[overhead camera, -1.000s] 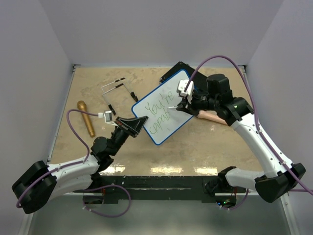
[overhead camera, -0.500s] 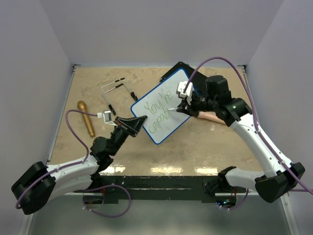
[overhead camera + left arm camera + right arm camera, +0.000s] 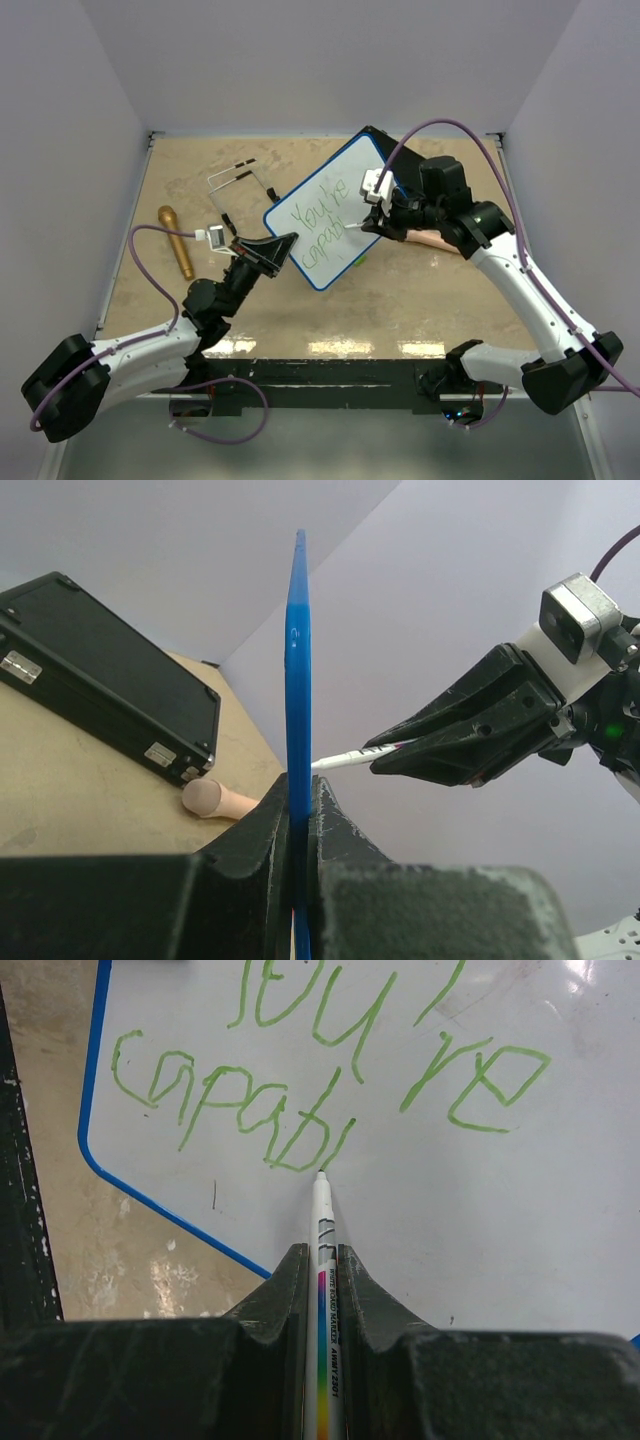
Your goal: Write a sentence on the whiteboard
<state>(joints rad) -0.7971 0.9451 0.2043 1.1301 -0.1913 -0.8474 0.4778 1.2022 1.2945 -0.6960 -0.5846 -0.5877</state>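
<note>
The whiteboard (image 3: 325, 205), white with a thin blue rim, is held tilted up off the table. My left gripper (image 3: 283, 245) is shut on the middle of its near left short edge. The left wrist view shows the board edge-on as a blue rim (image 3: 297, 680) clamped in that gripper (image 3: 300, 785). My right gripper (image 3: 320, 1255) is shut on a white marker (image 3: 323, 1220) with a rainbow stripe. The marker tip touches the board just after the last green stroke. The sentence (image 3: 300, 1080) reads "You're" over "capabl" in green. From above, the right gripper (image 3: 368, 222) sits at the board's right side.
A black case (image 3: 372, 133) lies behind the board, also in the left wrist view (image 3: 100, 680). A peach cylinder (image 3: 430, 238) lies under the right arm. A gold stick (image 3: 177, 240) and a wire stand (image 3: 240, 185) are at the left.
The whiteboard has moved only slightly, its far corner still over the black case. The left gripper shifted slightly with it. The marker stays on the second line.
</note>
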